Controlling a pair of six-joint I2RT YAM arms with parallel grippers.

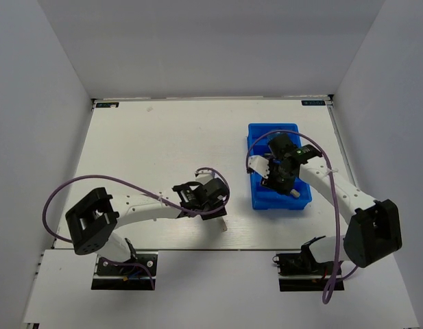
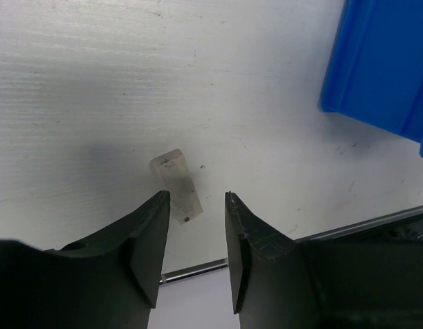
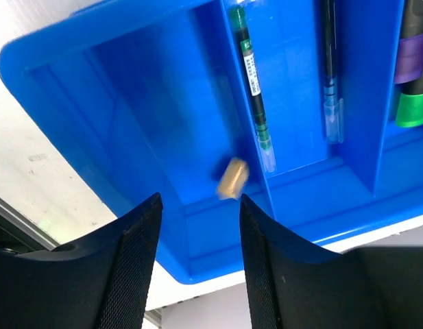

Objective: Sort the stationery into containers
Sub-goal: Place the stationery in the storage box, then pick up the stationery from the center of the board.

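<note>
The blue tray (image 1: 260,197) stands right of centre. My right gripper (image 1: 283,179) hovers over its near end, open and empty (image 3: 199,202). Just beyond its fingertips a small beige eraser (image 3: 232,178), blurred, is in the tray's end compartment (image 3: 142,103). The adjoining compartment holds a green-ended pen (image 3: 254,96) and a thin pen (image 3: 331,75); markers with purple and green ends (image 3: 411,68) lie in the one beyond. My left gripper (image 1: 221,207) is open (image 2: 196,199) low over the table, with a pale eraser (image 2: 177,186) lying just ahead of its fingertips, nearer the left finger.
The pale eraser also shows in the top view (image 1: 223,224), near the table's front edge. A corner of the tray (image 2: 376,68) is to the upper right in the left wrist view. A metal rail (image 2: 197,271) runs along the table's near edge. White walls enclose the table.
</note>
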